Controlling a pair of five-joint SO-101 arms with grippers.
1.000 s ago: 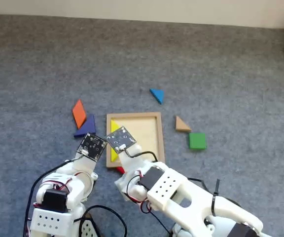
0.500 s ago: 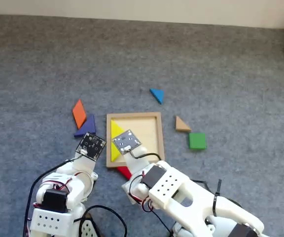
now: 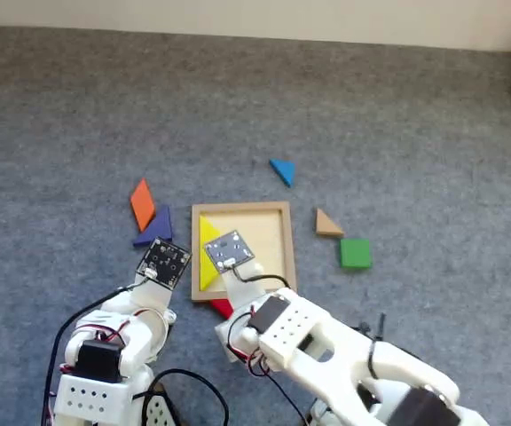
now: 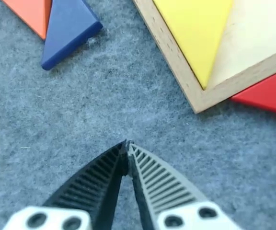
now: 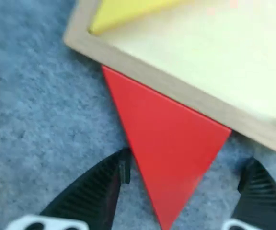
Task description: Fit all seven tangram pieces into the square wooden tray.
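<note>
The square wooden tray (image 3: 285, 244) lies mid-table with a yellow triangle (image 3: 206, 253) inside along its left wall. A red triangle (image 5: 169, 139) rests on the carpet, touching the tray's near rim (image 5: 176, 88). My right gripper (image 5: 188, 167) is open, one finger on each side of the triangle's near point. My left gripper (image 4: 127, 144) is shut on nothing, over carpet near the tray's corner (image 4: 195, 98). Loose pieces: dark blue triangle (image 3: 155, 229), orange parallelogram (image 3: 142, 203), small blue triangle (image 3: 281, 170), tan triangle (image 3: 328, 223), green square (image 3: 356, 253).
Grey carpet covers the table all round. Both arms (image 3: 113, 355) (image 3: 326, 355) crowd the near side in front of the tray. The loose pieces ring the tray on its left, far and right sides.
The right arm has shifted a little to the right and back, and more of the red triangle shows at the tray's near edge. The left arm has not moved.
</note>
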